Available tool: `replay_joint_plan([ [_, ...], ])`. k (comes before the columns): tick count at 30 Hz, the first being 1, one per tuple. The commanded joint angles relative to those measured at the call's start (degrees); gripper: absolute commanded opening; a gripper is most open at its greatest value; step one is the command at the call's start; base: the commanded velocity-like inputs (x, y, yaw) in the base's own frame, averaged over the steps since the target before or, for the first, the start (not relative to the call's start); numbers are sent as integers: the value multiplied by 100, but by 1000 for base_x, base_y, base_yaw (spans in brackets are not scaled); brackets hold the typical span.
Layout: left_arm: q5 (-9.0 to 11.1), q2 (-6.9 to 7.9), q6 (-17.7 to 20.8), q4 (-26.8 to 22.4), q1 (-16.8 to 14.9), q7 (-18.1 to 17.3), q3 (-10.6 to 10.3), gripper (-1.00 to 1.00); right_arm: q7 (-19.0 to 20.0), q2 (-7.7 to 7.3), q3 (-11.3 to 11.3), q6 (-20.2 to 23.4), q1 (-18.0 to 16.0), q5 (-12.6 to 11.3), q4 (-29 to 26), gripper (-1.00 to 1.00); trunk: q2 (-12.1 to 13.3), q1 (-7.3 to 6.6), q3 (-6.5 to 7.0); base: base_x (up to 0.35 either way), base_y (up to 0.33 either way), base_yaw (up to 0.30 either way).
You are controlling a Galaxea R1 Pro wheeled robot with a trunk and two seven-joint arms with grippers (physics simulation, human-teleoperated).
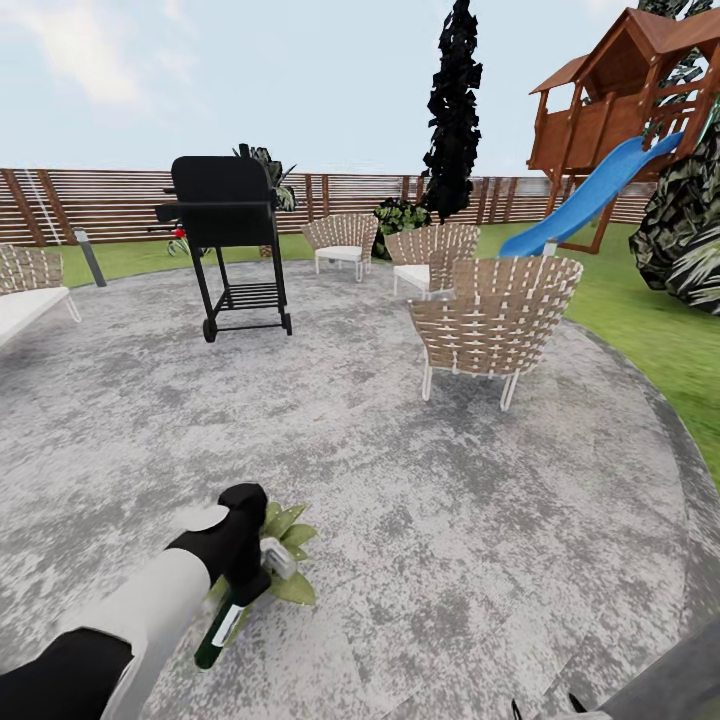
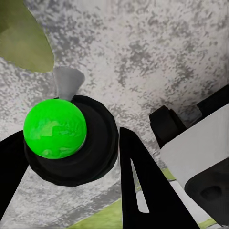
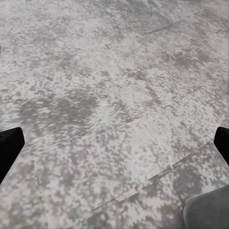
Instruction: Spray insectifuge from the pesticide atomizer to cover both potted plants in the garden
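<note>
A: Head view?
B: Left gripper pinches the pesticide atomizer over a potted plant, near left on the patio.
A: Left wrist?
B: Fingers clamp the atomizer's round black part.
A: Right wrist?
B: Right gripper spread wide above paving.

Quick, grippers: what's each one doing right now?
Left gripper: shut on the atomizer, beside a potted plant.
Right gripper: open, nothing held, over the patio.
</note>
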Motion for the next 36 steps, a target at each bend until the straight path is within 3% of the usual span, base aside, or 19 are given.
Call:
replay_joint_plan([
  [1, -56, 45, 50, 7, 31, -54, -9, -100, -38, 7, -25, -15, -4, 60, 7, 100, -2, -1, -5, 0, 0, 0],
  [4, -54, 172, 48, 46, 70, -51, -9, -100, -38, 11, -25, -15, -4, 60, 1, 100, -2, -1, -5, 0, 0, 0],
  [8, -42, 223, 46, 70, 132, -50, 0, -100, -38, 12, -25, -15, -4, 60, -2, 100, -2, -1, -5, 0, 0, 0],
  [11, -40, 194, 46, 16, 141, -7, 260, -100, -38, 18, -25, -15, -4, 60, -2, 100, -2, -1, -5, 0, 0, 0],
  [12, -44, 175, 46, 9, 141, 107, 356, -100, -38, 20, -25, -15, -4, 60, -2, 100, -2, -1, -5, 0, 0, 42],
  [13, -21, 148, 45, 4, 141, 462, 491, -100, -41, 21, -25, -15, -4, 60, -2, 100, -2, -1, -5, 0, 0, 240],
  [26, -3, 134, 45, -6, 141, 555, 509, -100, -48, 21, -32, -15, -4, 60, -5, 100, -2, -1, -5, -61, -89, 62],
  [31, -3, 197, 45, 44, 202, 567, 549, -100, -46, 21, -30, -15, -4, 60, -2, 100, -2, -1, -5, -18, -23, 0],
  [34, -3, 147, 45, 16, 278, 1095, 1266, -100, -46, 21, -28, -13, -4, 60, -2, 100, -2, -1, -5, 0, 0, 0],
  [36, -3, 112, 45, 22, 286, 1415, 1507, -100, -46, 21, -26, -11, -4, 60, -2, 100, -2, -1, -5, 0, 0, 0],
])
